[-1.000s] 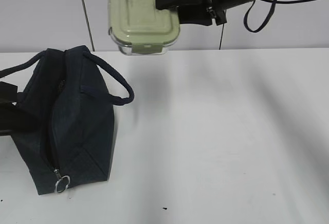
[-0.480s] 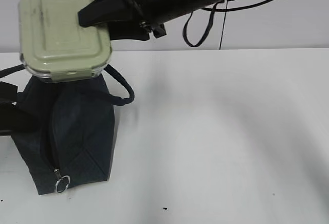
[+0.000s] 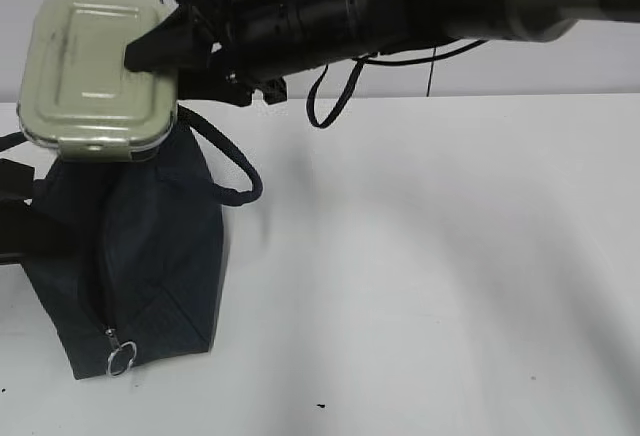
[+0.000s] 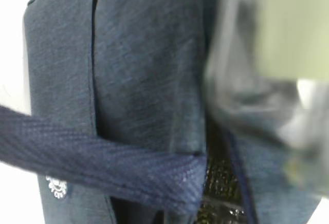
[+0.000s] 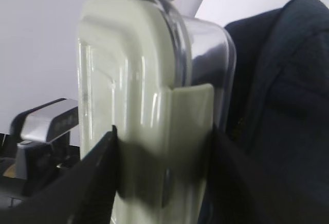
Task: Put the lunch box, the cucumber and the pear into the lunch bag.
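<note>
White tabletop (image 3: 420, 276) and a pale wall framed the scene as my right gripper (image 3: 150, 51) carried the lunch box (image 3: 95, 71) in the air directly over the lunch bag (image 3: 130, 256). I judged the box heavy and slippery, with its glass base breakable, so a grip across its short end over the lid clip seemed soundest. My jaws stood about half spread, clamped flat on the lid and base. My left gripper, partly in view at the left edge, was pressed together beside the bag's strap handle (image 4: 103, 172); whether it pinched fabric I could not tell.
</note>
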